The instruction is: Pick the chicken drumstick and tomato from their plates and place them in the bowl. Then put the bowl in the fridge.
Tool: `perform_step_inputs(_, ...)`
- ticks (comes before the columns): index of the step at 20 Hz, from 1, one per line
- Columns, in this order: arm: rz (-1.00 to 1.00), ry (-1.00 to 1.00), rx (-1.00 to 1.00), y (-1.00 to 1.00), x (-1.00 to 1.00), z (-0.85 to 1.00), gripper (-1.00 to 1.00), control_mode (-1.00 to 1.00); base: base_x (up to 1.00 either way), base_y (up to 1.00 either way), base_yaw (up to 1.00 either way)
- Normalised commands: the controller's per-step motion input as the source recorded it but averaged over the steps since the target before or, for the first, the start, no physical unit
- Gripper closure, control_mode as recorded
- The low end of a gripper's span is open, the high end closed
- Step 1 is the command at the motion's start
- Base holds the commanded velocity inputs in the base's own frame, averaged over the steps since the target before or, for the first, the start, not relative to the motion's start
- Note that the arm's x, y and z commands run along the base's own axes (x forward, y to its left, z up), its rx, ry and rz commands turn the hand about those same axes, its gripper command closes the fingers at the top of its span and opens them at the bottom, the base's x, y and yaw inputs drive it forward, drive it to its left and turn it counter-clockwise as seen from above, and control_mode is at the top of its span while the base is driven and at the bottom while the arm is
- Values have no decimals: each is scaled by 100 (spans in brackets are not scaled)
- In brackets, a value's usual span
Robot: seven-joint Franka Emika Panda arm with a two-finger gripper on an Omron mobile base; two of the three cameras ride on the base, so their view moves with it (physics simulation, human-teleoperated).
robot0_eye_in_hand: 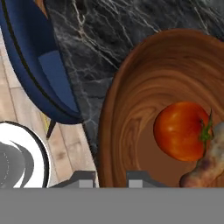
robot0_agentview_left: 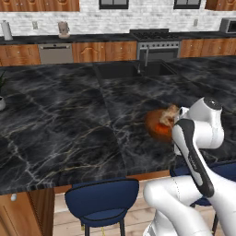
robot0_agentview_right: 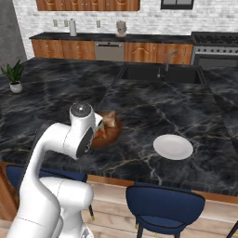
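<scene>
- Gripper [robot0_eye_in_hand: 111,177]: fingers pinched close together at the near wall of the bowl [robot0_eye_in_hand: 131,109]. In the hand view one tip sits just outside the rim and one just inside, so it looks clamped on the bowl's rim.
- Bowl contents: tomato [robot0_eye_in_hand: 181,130] rests on the bowl floor; chicken drumstick [robot0_eye_in_hand: 205,162] lies touching it, on the gripper's side. Both pick-and-place steps read as done.
- Bowl position: held above the dark marble counter [robot0_agentview_left: 69,129], near the counter's front edge, directly above the blue stools [robot0_agentview_left: 102,198]. The white plate [robot0_agentview_right: 173,147] lies bare, well apart from the bowl along the same edge.
- Step in hand, as judged: lift the bowl by its rim and carry it to the fridge.
- To do it well: raise straight up before any sideways move; keep the bowl level, since a one-sided rim grip invites tilting and the tomato will roll.
- Move slowly; clear the stools when swinging away from the counter.
</scene>
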Motion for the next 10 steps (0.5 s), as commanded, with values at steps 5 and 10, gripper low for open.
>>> perform_step_inputs(5, 33, 0, 0, 14, -14, 6, 100, -100, 0, 0, 0)
perform_step_inputs(10, 12, 5, 0, 27, 0, 2, 100, -100, 0, 0, 0)
